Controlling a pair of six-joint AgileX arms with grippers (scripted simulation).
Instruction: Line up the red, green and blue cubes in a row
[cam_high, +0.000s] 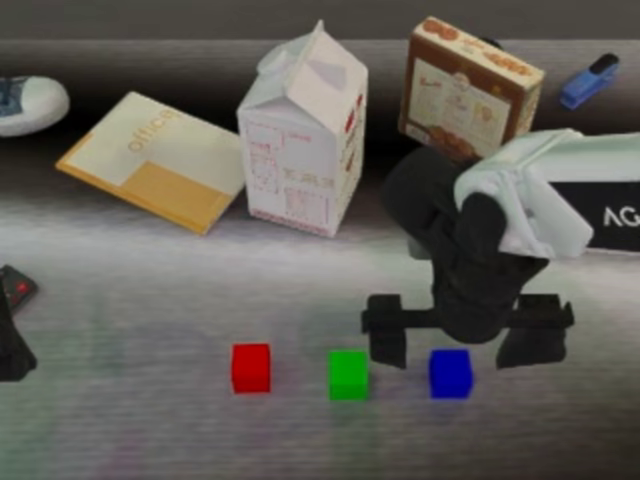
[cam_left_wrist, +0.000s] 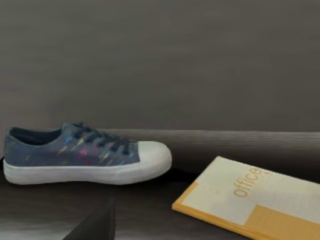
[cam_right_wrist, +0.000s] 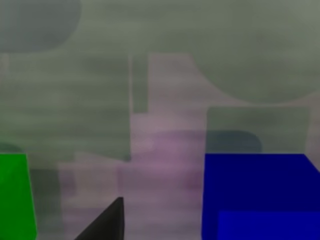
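Cubes look lined up: red (cam_high: 251, 367), green (cam_high: 348, 374), blue (cam_high: 450, 373).
Your right hand (cam_high: 467, 332) hangs released over blue; only withdrawal seems left.

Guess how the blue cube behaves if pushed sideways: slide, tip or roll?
The blue cube would likely slide, not roll: its faces are flat and it sits square on the table. Tipping seems unlikely, since it is as wide as tall. Pushed far left, it could bump the green cube.
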